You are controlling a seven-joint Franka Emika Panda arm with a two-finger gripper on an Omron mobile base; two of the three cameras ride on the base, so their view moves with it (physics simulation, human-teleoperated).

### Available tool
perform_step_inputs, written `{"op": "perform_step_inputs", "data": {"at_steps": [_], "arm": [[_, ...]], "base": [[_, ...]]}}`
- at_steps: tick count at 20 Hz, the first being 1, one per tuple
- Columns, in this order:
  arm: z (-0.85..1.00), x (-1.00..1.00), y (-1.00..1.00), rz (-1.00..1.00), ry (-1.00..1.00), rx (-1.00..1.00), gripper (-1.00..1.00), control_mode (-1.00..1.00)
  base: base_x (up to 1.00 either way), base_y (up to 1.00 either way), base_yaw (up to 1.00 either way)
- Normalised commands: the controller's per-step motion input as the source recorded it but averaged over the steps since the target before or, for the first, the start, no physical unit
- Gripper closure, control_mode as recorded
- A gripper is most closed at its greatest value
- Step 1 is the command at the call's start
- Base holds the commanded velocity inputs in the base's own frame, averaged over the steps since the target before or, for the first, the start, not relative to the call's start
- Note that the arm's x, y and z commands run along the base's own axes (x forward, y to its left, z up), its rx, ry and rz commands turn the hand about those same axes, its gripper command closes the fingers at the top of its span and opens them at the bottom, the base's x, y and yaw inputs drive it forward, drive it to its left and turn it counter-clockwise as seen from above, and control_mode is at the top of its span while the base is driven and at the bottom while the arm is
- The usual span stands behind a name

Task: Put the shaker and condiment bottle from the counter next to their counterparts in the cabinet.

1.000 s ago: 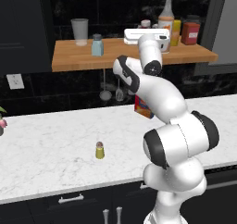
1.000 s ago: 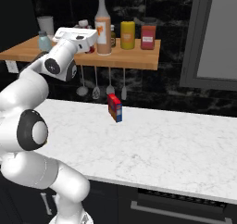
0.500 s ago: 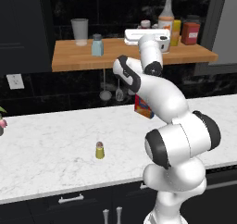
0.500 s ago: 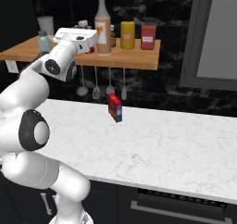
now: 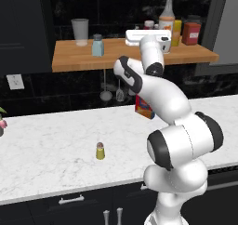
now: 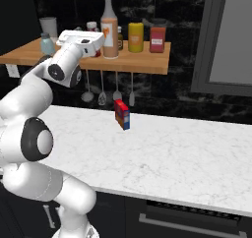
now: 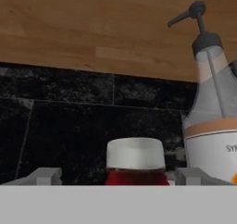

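Now the red bottle [image 7: 135, 165] stands on the shelf [image 5: 74, 59] beside the tall bottle [image 7: 214, 126], between spread fingers [image 7: 46, 176]. Risk: either finger could clip and topple it when the hand backs away; the shaker [image 5: 100, 150] waits on the desk [image 5: 51, 145].

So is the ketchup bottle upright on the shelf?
Upright: the condiment bottle stands cap-up between the claw fingers, beside the tall bottle.
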Motion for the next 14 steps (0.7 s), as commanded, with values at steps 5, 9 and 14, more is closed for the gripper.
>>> {"op": "perform_step_inputs", "data": {"at_steps": [5, 9, 14], "arm": [[0.0, -0.21, 0.0, 0.0, -0.04, 0.0, -1.0, -1.0], [0.07, -0.07, -0.04, 0.0, -0.11, -0.01, -1.0, -1.0], [0.16, -0.08, -0.24, 0.0, -0.15, -0.04, -1.0, -1.0]], "base": [[0.0, 0.0, 0.0], [0.0, 0.0, 0.0], [0.0, 0.0, 0.0]]}}
